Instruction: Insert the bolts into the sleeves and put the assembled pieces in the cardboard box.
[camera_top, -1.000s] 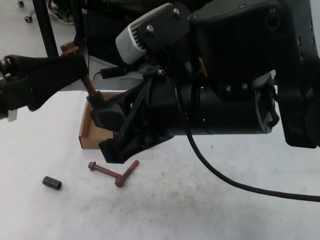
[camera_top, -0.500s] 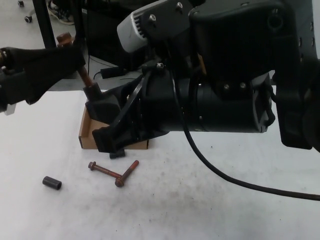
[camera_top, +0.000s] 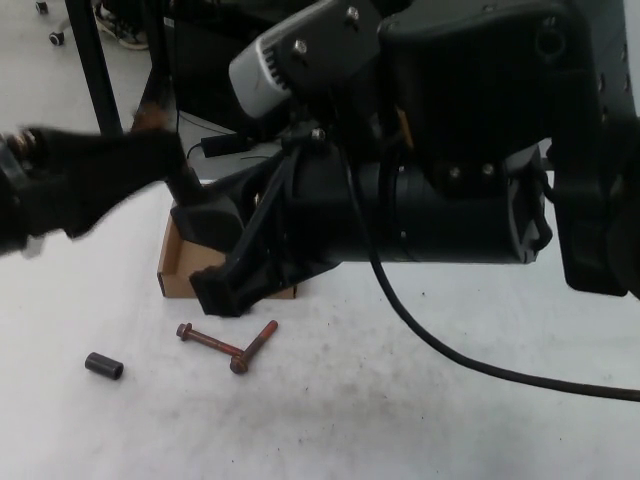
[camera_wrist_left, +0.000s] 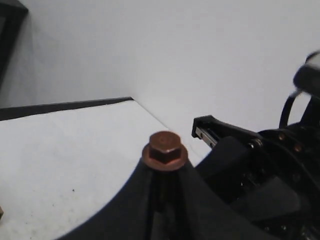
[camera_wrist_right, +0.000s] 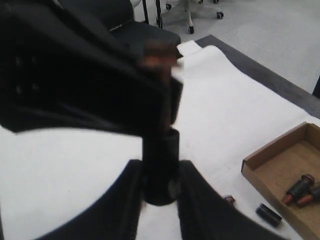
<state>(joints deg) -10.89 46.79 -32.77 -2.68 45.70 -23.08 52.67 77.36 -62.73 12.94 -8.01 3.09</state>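
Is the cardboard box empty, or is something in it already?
Not empty. The right wrist view shows two dark sleeves with copper-coloured bolt tips lying inside the brown cardboard box.

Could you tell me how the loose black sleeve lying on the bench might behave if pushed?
The sleeve lies on its side, so it would probably roll. It looks rigid, so it is unlikely to deform. The flat bench offers no stop.

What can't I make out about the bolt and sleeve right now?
Left wrist view: shank of the bolt, buried between fingers of the left hand; only the head shows.
Right wrist view: whether the bolt tip has entered the sleeve; the blurred left hand covers the joint.
High view: contents of the cardboard box; the right arm covers most of it.
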